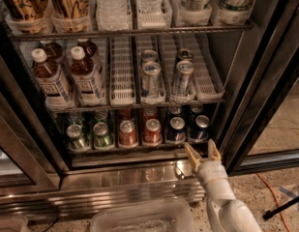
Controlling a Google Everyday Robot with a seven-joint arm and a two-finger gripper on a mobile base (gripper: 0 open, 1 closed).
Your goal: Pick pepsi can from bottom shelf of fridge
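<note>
Large black-framed display fridge [115, 178] with a steel base. On its lowest dark wire bottom shelf [129, 153], the front row from the left holds two green cans [76, 137], two red cans [127, 133], one dark blue can [176, 129], then the short dark blue, silver-lidded pepsi can [201, 127], upright at the right end. The tan two-finger gripper [199, 146] hovers just in front of that can, its fingers spread wide and holding nothing.

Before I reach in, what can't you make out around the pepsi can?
Camera view:
pepsi can: markings too small to read.
rear cans: mostly hidden by the front row.
end effector, open below the bottom shelf: its arm cut off by the lower edge.
</note>
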